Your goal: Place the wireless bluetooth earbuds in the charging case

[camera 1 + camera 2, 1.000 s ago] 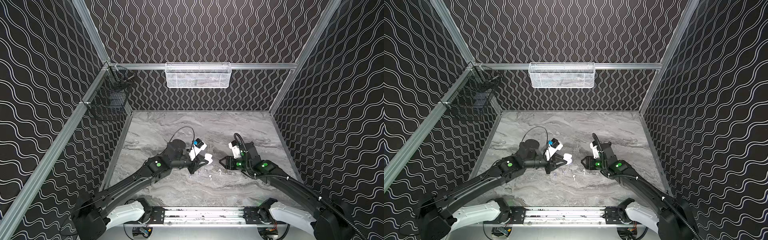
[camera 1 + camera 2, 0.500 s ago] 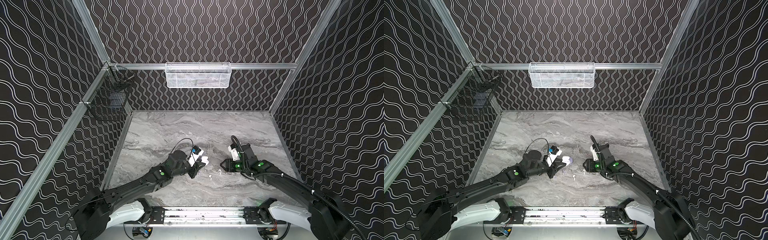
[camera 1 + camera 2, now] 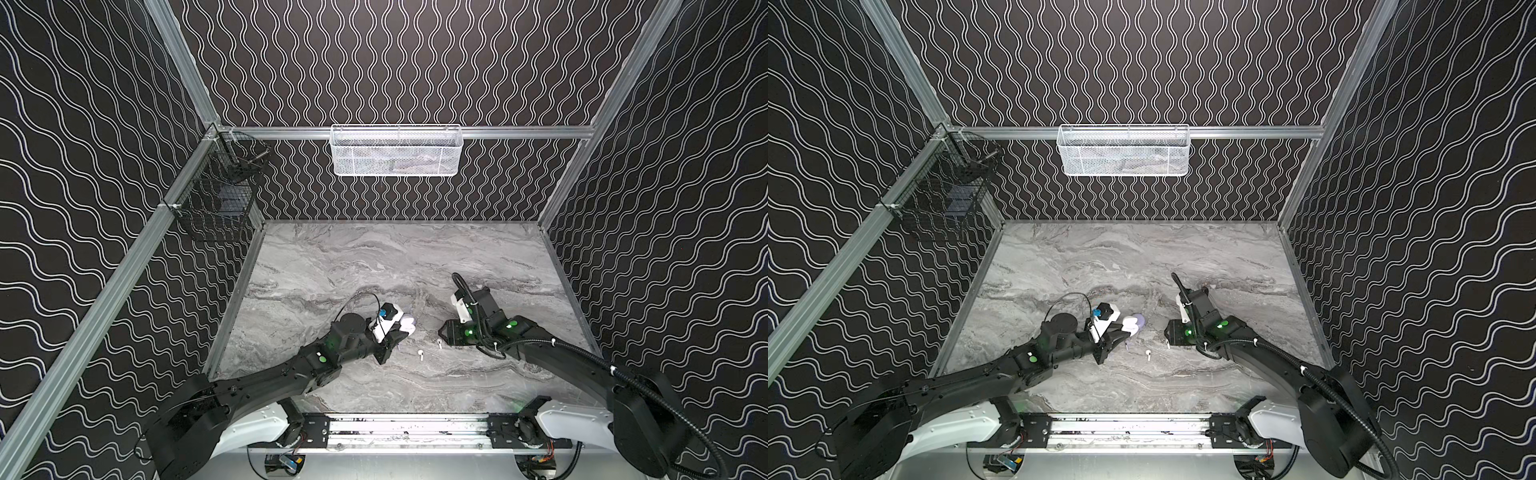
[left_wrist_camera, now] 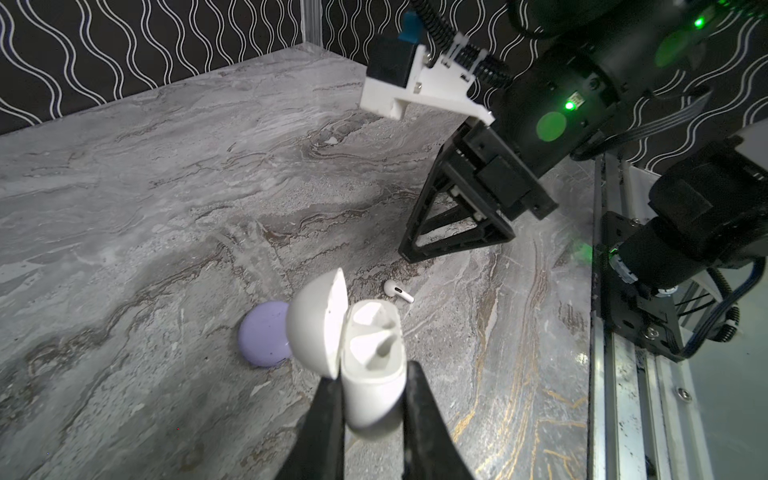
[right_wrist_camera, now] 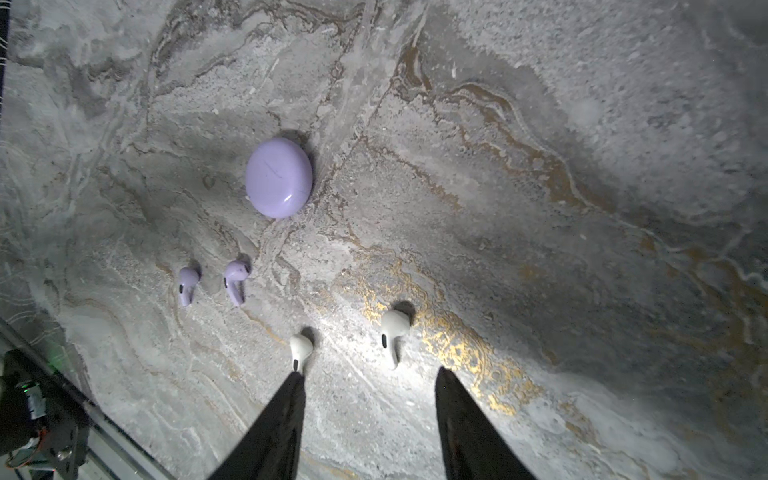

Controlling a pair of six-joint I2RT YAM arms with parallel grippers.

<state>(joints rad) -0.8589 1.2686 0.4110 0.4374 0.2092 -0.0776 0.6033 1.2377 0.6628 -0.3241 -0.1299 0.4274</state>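
Top view: left tool (image 3: pixel 392 338) clamps the open white case (image 3: pixel 406 330); right tool (image 3: pixel 441 332) is nearby. Left wrist: case sockets are empty. Right wrist: right tool is part open and empty; white earbud (image 5: pixel 392 332) lies on the surface (image 5: pixel 582 208) just ahead, between the tips. Centre, lower, pinch the head gently. No readable writing.

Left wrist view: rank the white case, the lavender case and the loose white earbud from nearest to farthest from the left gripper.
1. White case: lid open, held in the left gripper itself.
2. Lavender case: shut, on the table just beyond the white case.
3. White earbud: lying farther out on the table.
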